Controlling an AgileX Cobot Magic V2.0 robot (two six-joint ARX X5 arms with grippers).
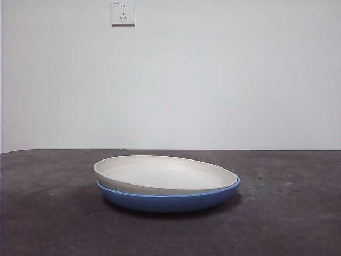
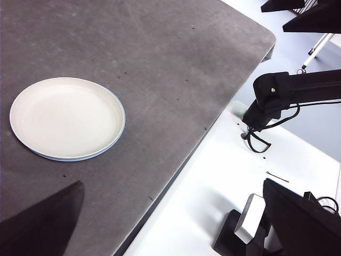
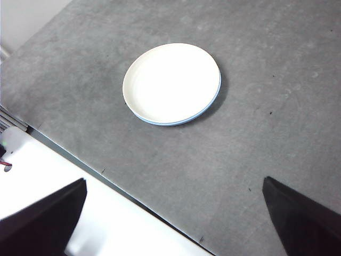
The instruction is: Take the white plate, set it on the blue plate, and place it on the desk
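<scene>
The white plate [image 1: 162,174] sits tilted in the blue plate [image 1: 169,201], center frame on the desk [image 1: 48,224]; both grippers hang wide apart, empty.

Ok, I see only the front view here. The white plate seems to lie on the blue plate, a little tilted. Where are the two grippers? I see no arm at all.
Observer: Both wait high and away from the plates. The left gripper hangs over the desk's edge, jaws wide apart and empty.
Operator: And the right one?
Observer: The right gripper is also open and holds nothing; the stack lies well beyond its jaws.
Operator: Does the white plate cover the blue plate fully?
Observer: Nearly. From above, the white plate hides the blue plate except for a thin blue crescent of rim along one side.
</scene>
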